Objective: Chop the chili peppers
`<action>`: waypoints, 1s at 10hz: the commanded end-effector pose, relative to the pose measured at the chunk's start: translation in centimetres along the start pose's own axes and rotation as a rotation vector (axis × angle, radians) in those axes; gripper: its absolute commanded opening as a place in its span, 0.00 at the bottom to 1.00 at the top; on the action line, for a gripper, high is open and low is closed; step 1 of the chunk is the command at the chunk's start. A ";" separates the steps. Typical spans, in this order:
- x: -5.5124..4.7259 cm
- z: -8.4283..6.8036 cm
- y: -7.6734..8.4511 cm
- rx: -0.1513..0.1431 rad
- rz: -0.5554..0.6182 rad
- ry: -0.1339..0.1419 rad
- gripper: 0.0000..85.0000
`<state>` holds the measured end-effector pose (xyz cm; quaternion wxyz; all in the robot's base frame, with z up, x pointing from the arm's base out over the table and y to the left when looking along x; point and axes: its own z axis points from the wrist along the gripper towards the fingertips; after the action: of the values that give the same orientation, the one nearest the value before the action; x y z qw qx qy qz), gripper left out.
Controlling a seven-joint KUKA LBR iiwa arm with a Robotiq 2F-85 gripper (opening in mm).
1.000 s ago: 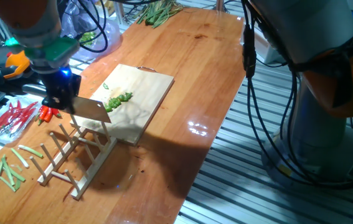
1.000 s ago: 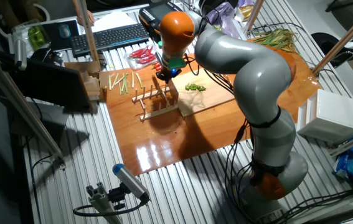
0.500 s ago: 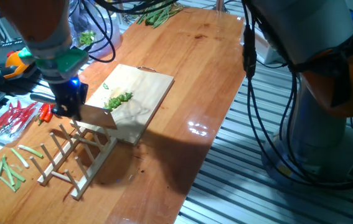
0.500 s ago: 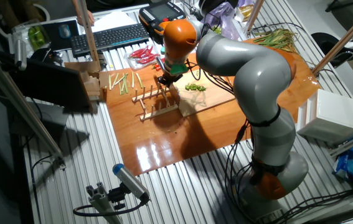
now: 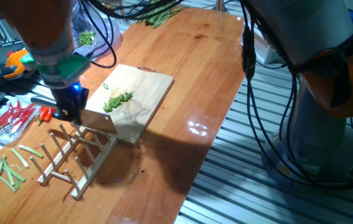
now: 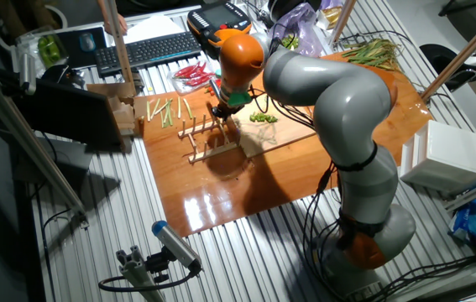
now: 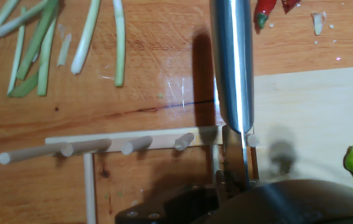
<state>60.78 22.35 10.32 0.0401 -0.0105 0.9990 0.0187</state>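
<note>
lowered slightly, hand (image 5: 70, 106) clamps knife (image 5: 98, 119) beside chili peppers (image 5: 118, 100), above rack (image 5: 76, 155).

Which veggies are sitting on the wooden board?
Only the chopped green chili peppers lie on the cutting board. The red chilies and pale green stalk sticks lie off it, on the table.

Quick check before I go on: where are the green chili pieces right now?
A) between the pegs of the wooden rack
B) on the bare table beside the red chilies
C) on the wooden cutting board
C: the green chili pieces lie in a small pile on the cutting board, apart from the rack.
</note>
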 end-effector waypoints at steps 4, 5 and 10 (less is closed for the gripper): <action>0.1 1.4 0.1 0.011 -0.004 -0.008 0.00; 0.1 1.6 0.1 0.018 -0.007 -0.006 0.00; 0.1 3.1 0.0 0.041 -0.011 -0.012 0.00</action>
<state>60.92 22.46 7.22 0.0460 -0.0151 0.9988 -0.0023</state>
